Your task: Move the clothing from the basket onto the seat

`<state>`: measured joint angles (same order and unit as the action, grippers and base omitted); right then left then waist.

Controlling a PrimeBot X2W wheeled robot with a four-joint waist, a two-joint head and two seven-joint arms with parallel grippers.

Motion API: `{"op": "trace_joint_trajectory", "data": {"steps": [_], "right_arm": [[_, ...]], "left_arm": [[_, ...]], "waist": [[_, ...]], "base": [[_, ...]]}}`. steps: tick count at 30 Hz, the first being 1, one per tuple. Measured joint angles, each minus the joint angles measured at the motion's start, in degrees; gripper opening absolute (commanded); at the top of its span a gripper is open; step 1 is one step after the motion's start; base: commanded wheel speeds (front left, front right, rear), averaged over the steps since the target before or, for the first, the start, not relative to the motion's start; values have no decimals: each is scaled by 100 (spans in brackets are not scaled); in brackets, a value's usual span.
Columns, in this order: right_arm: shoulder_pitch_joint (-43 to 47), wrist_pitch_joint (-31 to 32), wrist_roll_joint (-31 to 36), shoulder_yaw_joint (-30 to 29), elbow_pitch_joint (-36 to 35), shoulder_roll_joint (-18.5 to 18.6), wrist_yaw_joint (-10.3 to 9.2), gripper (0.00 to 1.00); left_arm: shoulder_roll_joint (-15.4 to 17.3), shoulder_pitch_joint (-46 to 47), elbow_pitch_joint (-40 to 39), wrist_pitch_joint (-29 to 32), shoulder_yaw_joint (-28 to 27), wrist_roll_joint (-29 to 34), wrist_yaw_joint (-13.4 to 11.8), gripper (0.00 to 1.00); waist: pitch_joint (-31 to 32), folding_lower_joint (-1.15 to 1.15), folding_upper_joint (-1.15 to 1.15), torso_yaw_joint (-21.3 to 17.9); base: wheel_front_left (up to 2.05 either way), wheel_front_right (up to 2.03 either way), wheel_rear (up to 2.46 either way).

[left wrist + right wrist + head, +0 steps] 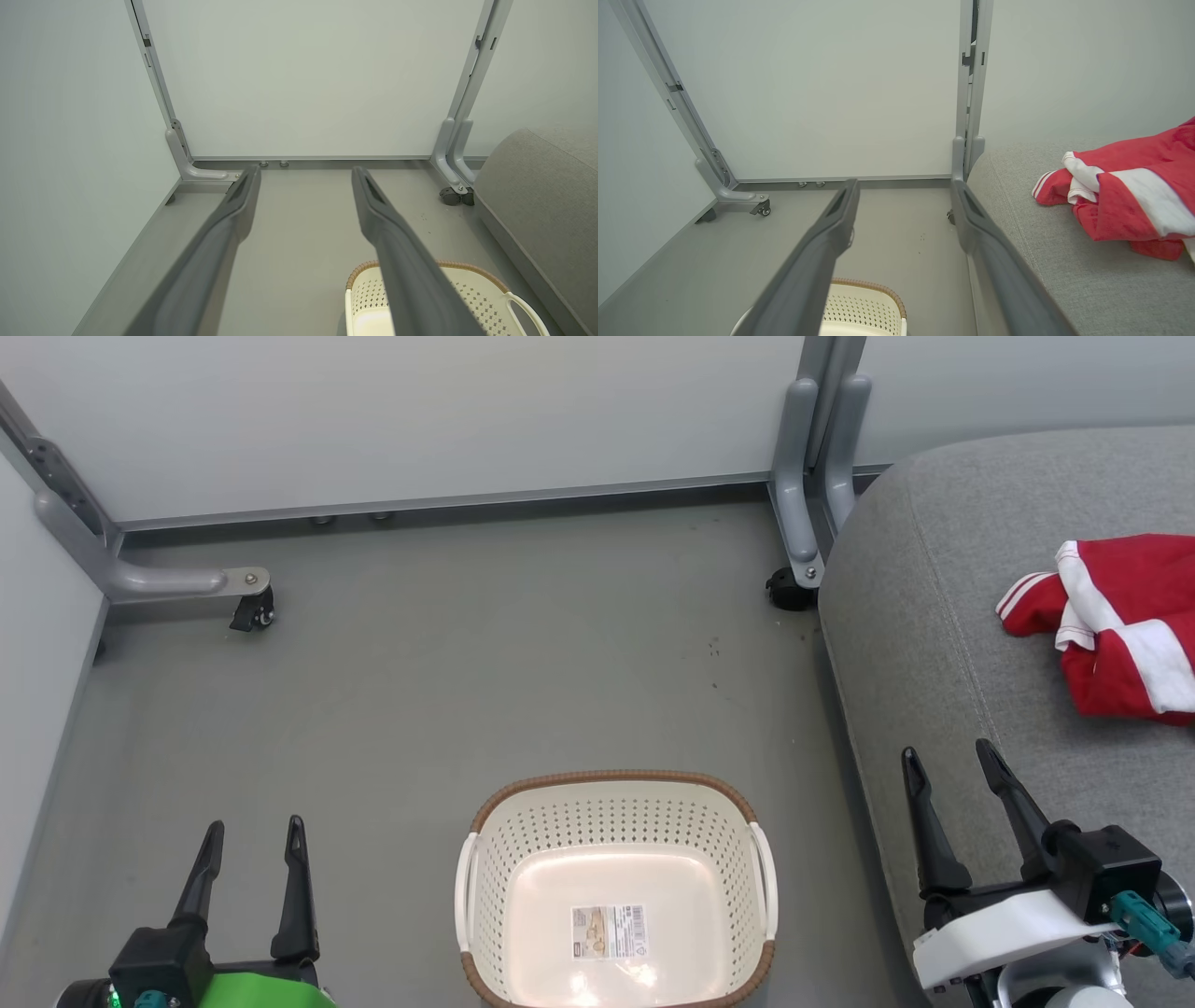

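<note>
The red clothing with white panels [1116, 625] lies crumpled on the grey seat [934, 616] at the right; the right wrist view has the clothing [1125, 196] on the seat [1041, 252] too. The cream basket [616, 887] with a brown rim stands on the floor at bottom centre, holding just a label. My left gripper [254, 835] is open at the lower left, left of the basket. My right gripper [948, 761] is open over the seat's near edge, short of the clothing. Both hold nothing.
White partition panels on grey wheeled legs [803, 523] close off the back and left. A caster [254, 613] sits at the back left, another [789, 590] beside the seat's far corner. Grey floor [467, 691] lies between basket and wall.
</note>
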<state>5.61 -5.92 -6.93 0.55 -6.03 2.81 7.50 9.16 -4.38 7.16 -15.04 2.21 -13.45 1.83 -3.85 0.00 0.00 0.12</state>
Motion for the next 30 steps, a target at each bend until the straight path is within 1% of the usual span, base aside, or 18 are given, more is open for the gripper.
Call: {"op": "trace_joint_trajectory", "data": {"steps": [10,24,25,28,30], "right_arm": [[9,7,-9,37,-42,0,0,100],[9,12,-40,25,-49,0,-1,100],[9,13,-42,21,-44,-1,-1,0],[15,12,-54,37,91,-21,-1,0],[24,12,-250,48,113,-25,-1,0]], "left_arm": [[-136,-50,166,0,-75,155,165,100],[-271,-46,248,0,-200,303,292,100],[-279,-40,255,0,-204,305,297,0],[-310,-58,392,36,-194,288,296,0],[-316,-57,435,99,-211,120,296,0]], "waist": [[45,0,0,22],[17,0,0,40],[11,0,0,45],[12,0,0,45],[17,0,0,45]], "base": [[0,0,0],[0,0,0],[0,0,0],[0,0,0],[0,0,0]]}}
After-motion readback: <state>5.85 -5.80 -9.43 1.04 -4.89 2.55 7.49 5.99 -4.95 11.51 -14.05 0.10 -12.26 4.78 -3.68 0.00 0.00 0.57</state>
